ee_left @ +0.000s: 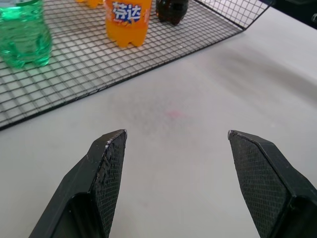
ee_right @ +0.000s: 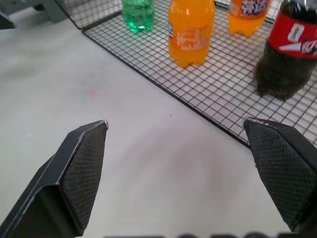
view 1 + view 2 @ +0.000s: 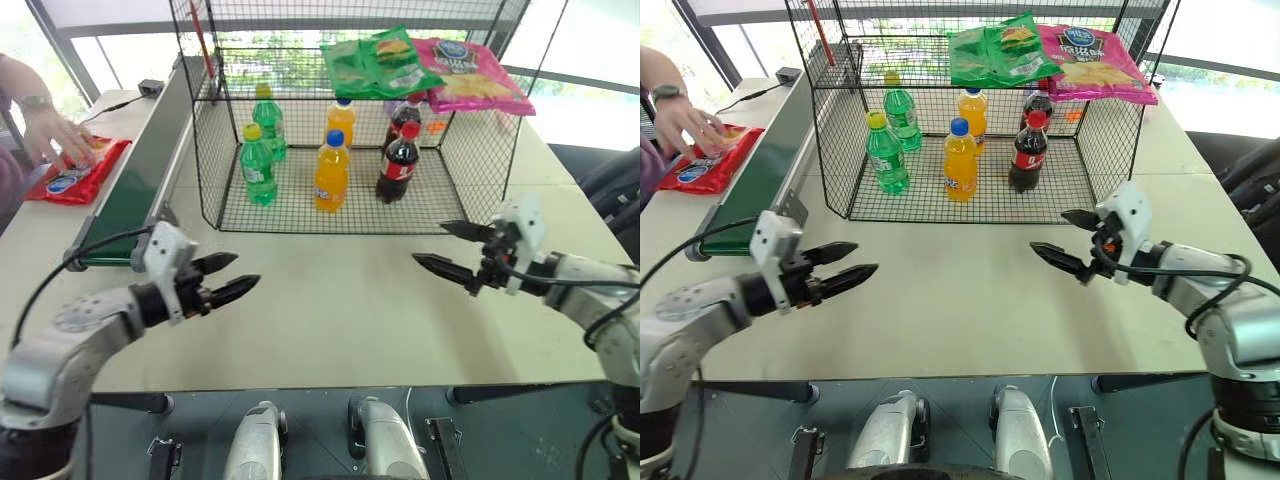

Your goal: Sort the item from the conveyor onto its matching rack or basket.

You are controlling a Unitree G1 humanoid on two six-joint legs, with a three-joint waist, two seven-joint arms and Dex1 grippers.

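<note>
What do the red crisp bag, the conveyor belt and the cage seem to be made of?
Red crisp bag: likely thin plastic film, glossy; it shows creases and glints. Conveyor belt: dark green and matte, probably rubber or PVC, with grey side rails that look metal. Cage: thin black wire in a square grid, probably coated metal.

A: How is the scene lit?
B: Strong daylight is admitted through the windows behind the large black wire-mesh cage (image 3: 350,120); those panes are blown out to white.
A: Shadows, glare?
B: Soft shadows are cast in front of the cage on the pale tabletop (image 3: 330,300). Straight bars are bowed near the edges of the head views.
</note>
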